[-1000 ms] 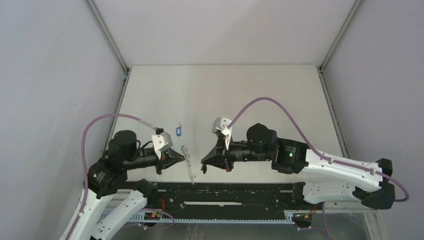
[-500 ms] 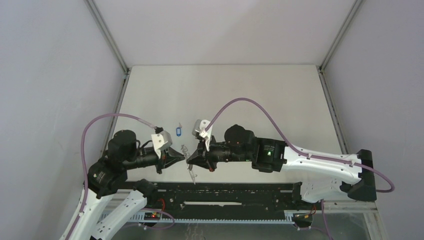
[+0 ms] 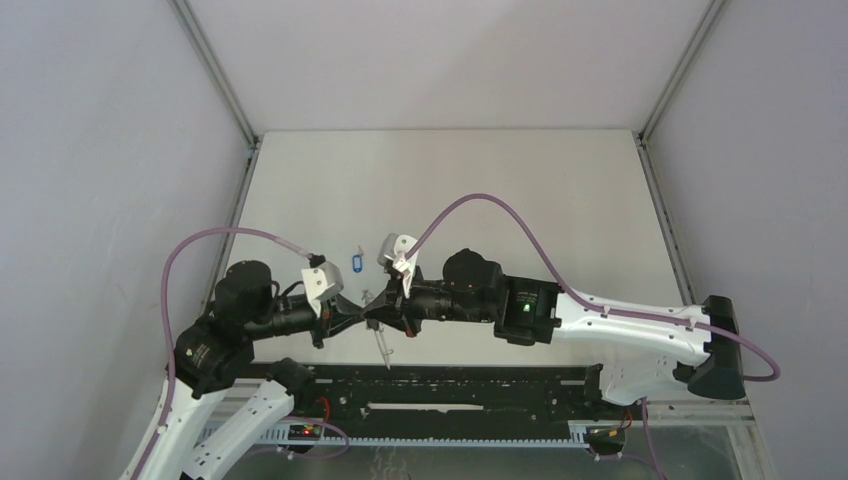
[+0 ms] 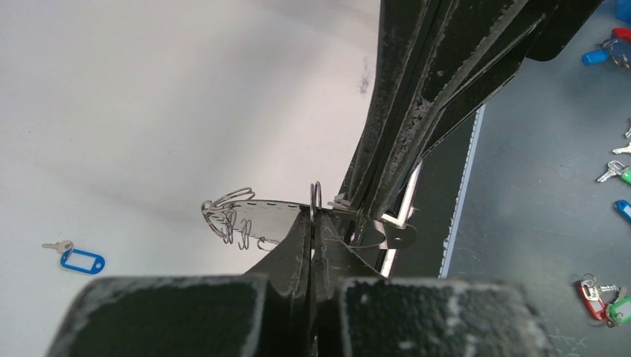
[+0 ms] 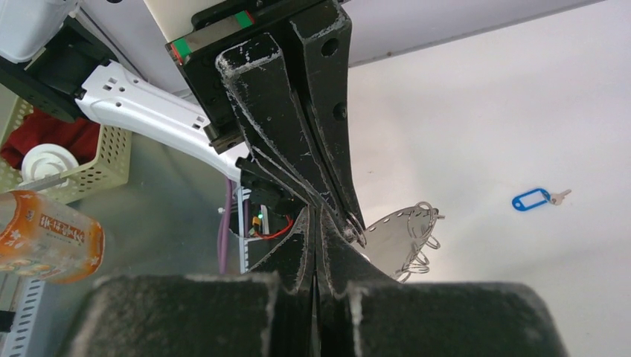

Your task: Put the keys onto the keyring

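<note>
Keyring [image 4: 227, 216], grey wire loops, legible only from wrists, clamped by left gripper [image 4: 309, 217]; right gripper [image 5: 316, 219] clenched, load unclear; one blue-headed key [image 4: 80, 260] near keyring.

The left arm [image 3: 245, 290] and right arm [image 3: 620, 322] share white links, black motor housings, looped purple cables [image 3: 480, 197] and scuffed black tool fingers [image 4: 290, 260].

The top external camera sits high above the near edge of the table [image 3: 520, 190], looking down and toward the far side, distant enough to take in the whole tabletop. The left wrist camera rides just behind the left gripper [image 4: 310, 223] and faces right along its fingers, very close. The right wrist camera faces left along the right gripper [image 5: 316, 223], equally close. All three views share the keyring [image 4: 242, 216] at the fingertips and the blue key [image 4: 78, 259] lying farther back.
</note>
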Available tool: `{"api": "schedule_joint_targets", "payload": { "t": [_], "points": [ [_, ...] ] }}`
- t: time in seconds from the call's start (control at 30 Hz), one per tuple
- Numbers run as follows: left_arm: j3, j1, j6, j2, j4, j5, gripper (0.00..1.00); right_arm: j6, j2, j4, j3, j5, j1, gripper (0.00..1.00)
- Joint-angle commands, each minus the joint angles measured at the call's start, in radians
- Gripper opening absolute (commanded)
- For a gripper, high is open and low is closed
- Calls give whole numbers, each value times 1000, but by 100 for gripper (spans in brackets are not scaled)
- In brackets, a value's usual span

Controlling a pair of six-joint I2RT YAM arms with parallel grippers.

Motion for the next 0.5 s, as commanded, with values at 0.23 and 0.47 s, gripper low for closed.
{"api": "schedule_joint_targets", "payload": {
  "t": [0.23,0.47],
  "points": [
    [35,-5,-11,-7,39,21,0,-32,20,66,30,26,4,0],
    [39,-5,-7,-9,39,23,0,-33,26,44,30,40,-5,0]
  ]
}}
